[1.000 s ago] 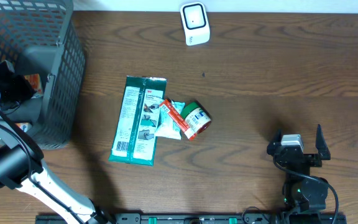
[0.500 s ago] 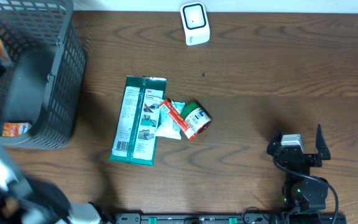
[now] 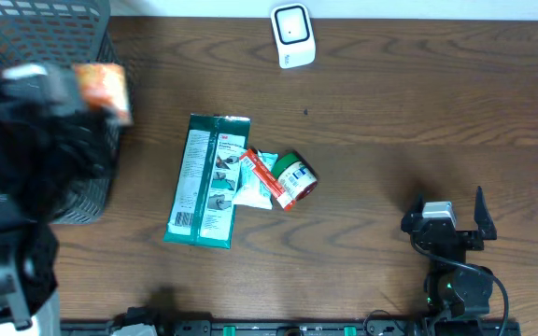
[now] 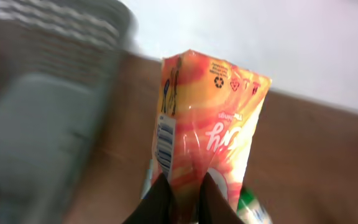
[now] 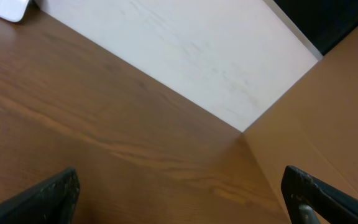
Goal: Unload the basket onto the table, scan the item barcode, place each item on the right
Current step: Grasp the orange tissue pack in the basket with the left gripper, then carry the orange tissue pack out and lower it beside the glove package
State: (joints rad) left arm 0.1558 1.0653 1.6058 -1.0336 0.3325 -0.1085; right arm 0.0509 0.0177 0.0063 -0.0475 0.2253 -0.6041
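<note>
L jaws clamped on orange pouch near basket; R jaws wide apart over table

Grey mesh basket stands left of a flat green packet and small can.

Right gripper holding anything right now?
No, the right gripper stands wide open, with only bare table showing between its fingers in the right wrist view.
</note>
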